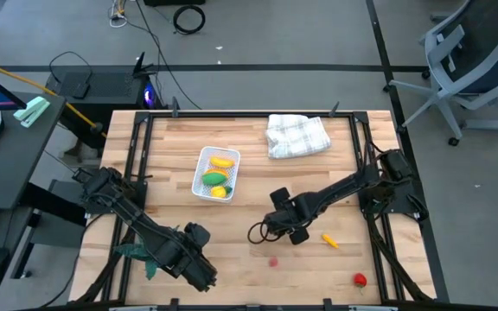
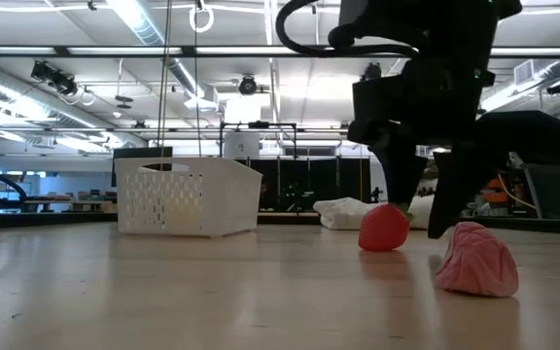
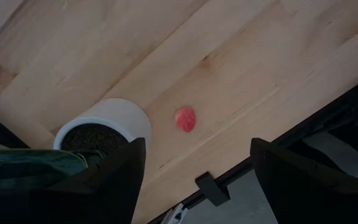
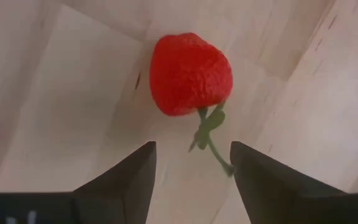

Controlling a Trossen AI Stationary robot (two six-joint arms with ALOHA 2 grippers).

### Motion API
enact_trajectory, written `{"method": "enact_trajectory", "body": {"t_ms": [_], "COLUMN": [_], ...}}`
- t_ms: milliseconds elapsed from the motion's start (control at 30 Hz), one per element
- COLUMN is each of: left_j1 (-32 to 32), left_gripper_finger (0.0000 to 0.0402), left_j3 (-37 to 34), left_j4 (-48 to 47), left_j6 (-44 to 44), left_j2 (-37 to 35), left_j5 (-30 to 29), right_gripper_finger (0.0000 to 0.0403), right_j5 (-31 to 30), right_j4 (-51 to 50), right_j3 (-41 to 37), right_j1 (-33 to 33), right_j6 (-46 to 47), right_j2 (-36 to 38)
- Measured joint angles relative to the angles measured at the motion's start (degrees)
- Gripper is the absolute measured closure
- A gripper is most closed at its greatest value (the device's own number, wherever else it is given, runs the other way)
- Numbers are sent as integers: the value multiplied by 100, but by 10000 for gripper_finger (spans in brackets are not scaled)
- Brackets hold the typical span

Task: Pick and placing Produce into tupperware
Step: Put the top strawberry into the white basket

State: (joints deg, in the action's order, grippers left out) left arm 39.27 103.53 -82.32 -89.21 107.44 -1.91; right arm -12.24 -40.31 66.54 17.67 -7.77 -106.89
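Right gripper (image 4: 191,148) sits low over the front-centre of the table (image 1: 258,194), in front of and to the right of the tupperware (image 1: 204,169); jaws open, nothing gripped; the small red strawberry piece (image 4: 190,74) lies on the wood just ahead of the fingertips, centred on the gap, green stem pointing back toward the gripper; no finger contact visible in the right wrist view; the low view shows the 2 fingers coming down around it, with the piece resting on the table.

Left gripper (image 3: 196,142) is at the front-left of the table, well apart from the tupperware; jaws open wide and empty; its wrist view looks past the white pot (image 3: 120,115) of the plant (image 1: 137,252) onto the pink piece (image 3: 186,119), which lies loose near the table's front edge.

Tupperware stands upright at centre-left and holds 3 pieces: a yellow one (image 1: 223,161) at the far end, a green one (image 1: 214,179) in the middle, and a yellow-green one (image 1: 220,192) at the near end.

Loose on the table: an orange piece (image 1: 329,241) just right of the right gripper; a second red piece (image 1: 360,279) at the front-right corner; the pink piece in front of the right gripper.

The checked cloth (image 1: 298,136) lies at the back, right of the tupperware.
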Motion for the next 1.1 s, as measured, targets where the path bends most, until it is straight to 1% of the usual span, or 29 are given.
{"method": "enact_trajectory", "body": {"t_ms": [267, 367, 433, 567, 733, 767, 933, 1100], "left_j1": [0, 0, 0, 0, 0, 0, -27, -142], "left_gripper_finger": [109, 109, 109, 109, 109, 109, 110, 128], "left_j3": [2, 2, 2, 2, 2, 2, 2, 2], "left_j4": [-1, 0, 0, 0, -2, -4, -42, -137], "left_j6": [-1, 0, 0, -2, -2, -10, -13, -13], "left_j2": [0, 0, 0, 0, 0, 0, 0, -1], "left_j5": [0, 0, 0, 2, 1, 0, 9, 2], "right_gripper_finger": [197, 209, 223, 274, 374, 388, 395, 399], "right_j5": [-18, -16, -15, -16, 71, 82, 82, 60], "right_j4": [325, 385, 381, 377, 375, 375, 375, 290], "right_j3": [-8, -8, -8, -8, -8, -8, -8, 71], "right_j1": [-4, -4, -20, -68, -162, -184, -256, -319], "right_j6": [2, 2, 4, 37, 457, 519, 895, 1195], "right_j2": [0, 0, 0, 0, 0, 0, 0, 1]}}
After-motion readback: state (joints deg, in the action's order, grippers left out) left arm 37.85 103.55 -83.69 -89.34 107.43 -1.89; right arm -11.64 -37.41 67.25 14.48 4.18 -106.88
